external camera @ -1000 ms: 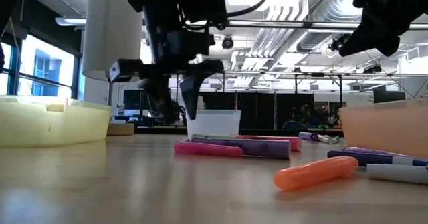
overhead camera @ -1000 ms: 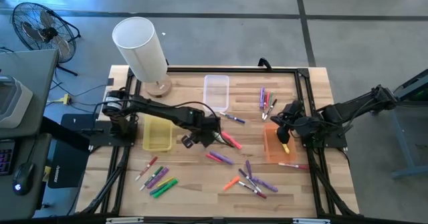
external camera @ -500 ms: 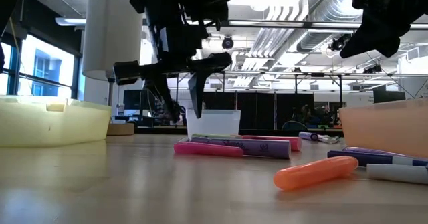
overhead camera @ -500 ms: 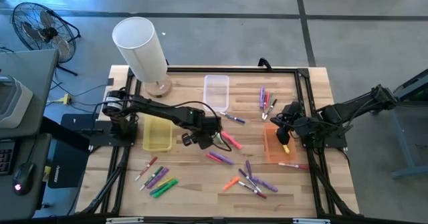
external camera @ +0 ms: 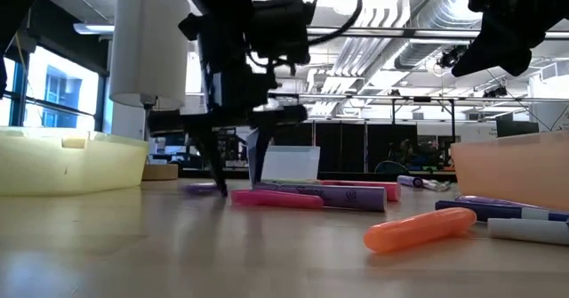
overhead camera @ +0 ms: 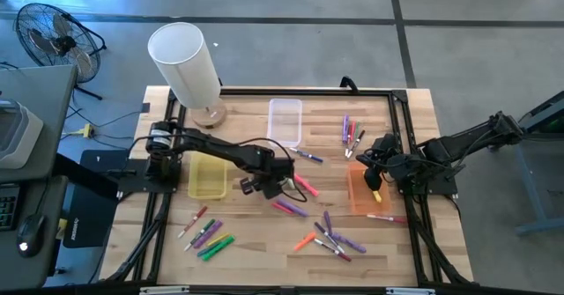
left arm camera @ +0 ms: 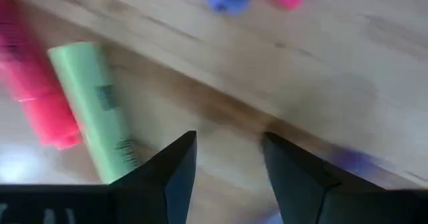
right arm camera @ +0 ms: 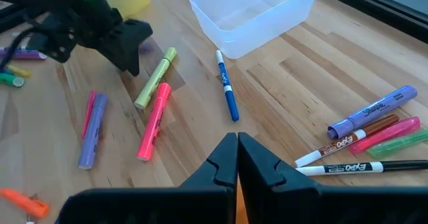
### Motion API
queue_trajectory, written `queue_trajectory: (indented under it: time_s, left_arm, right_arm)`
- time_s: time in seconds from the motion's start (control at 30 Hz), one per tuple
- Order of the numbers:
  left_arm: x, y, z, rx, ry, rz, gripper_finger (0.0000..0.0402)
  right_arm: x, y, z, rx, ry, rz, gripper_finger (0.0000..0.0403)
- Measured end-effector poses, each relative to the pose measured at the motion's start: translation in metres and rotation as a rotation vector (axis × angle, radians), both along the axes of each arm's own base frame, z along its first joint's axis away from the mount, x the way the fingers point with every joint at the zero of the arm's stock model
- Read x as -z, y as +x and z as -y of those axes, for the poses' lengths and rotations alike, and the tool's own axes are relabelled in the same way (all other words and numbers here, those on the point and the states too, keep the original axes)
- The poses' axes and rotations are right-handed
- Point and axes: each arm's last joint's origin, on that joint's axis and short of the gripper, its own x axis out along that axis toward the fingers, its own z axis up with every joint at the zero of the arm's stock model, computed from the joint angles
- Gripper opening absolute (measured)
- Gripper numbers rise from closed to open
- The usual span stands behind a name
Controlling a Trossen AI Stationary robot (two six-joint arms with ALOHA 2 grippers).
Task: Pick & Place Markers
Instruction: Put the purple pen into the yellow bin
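The left gripper (overhead camera: 280,186) hangs low over the middle of the worktop (overhead camera: 256,242), fingers spread and empty, tips almost on the wood just beside a light green marker (left arm camera: 100,110) and a pink marker (left arm camera: 37,90). This looks like the reach before a pick. Next it must centre over one marker, settle and close. The right gripper (overhead camera: 374,173) waits above the orange bin (overhead camera: 359,202), pinched shut on nothing. Other markers lie scattered around the worktop.

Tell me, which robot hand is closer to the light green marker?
The left. The left gripper hangs right beside the green marker, fingers open just above the table. The right gripper waits far across the table over the orange bin, fingers shut.
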Motion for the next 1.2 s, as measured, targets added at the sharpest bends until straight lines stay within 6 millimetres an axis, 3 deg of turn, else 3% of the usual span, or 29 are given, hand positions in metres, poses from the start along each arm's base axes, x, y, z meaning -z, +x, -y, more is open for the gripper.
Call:
queue_trajectory:
  time_s: [0.17, 0.37, 0.67, 1.2]
  left_arm:
    - [0.008, 0.001, 0.000, -0.032, -0.007, -0.032, 0.0174]
    - [0.009, 0.001, 0.000, -0.197, -0.053, -0.041, 0.0174]
    - [-0.014, 0.012, 0.001, -0.566, -0.155, -0.009, 0.0174]
    - [-0.019, 0.013, 0.001, -0.828, -0.219, -0.021, 0.0174]
  right_arm:
    - [0.000, 0.000, 0.000, 0.000, 0.002, 0.004, 0.0001]
    - [0.000, 0.000, 0.000, 0.001, 0.001, 0.004, 0.0002]
    - [-0.001, 0.000, 0.001, 0.018, -0.013, 0.010, 0.0002]
    - [-0.001, 0.000, 0.001, 0.026, -0.013, 0.014, 0.0002]
